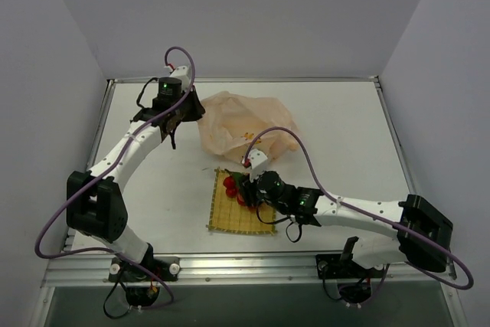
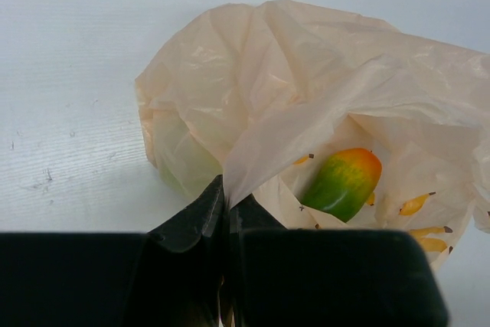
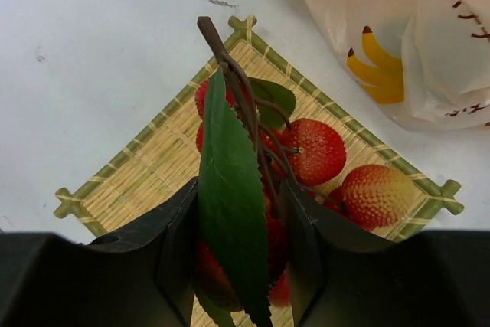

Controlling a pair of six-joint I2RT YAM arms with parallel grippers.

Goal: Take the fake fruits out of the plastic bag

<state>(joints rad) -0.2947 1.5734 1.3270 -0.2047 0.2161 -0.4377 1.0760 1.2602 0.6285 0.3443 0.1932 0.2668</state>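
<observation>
1. The white tabletop [image 1: 337, 112] carries everything.
2. The peach bag [image 1: 237, 116] lies crumpled near the tabletop's middle, at 12 o'clock from the mat. Its mouth gapes in the left wrist view, and yellow and orange printed marks show on its wall.
3. The yellow woven mat [image 1: 230, 216] lies flat at 6 o'clock from the bag, close to it but apart.
4. The left end effector [image 2: 227, 197] sits at the bag's 9 o'clock side in the top view. Its fingers are pressed together on a fold of the bag's edge.
5. The right end effector [image 3: 239, 189] sits over the mat's 12 o'clock side, clamped on the berries' stem and leaf.
6. The mango [image 2: 342, 181], green with an orange-red tip, lies inside the bag, in plain sight through the mouth.
7. A pale green shape [image 2: 174, 160] shows dimly through the bag wall at 9 o'clock from the mango. It is too blurred to name.
8. The red berries [image 3: 315, 151] are over the mat, outside the bag. I cannot tell whether they rest on it.
</observation>
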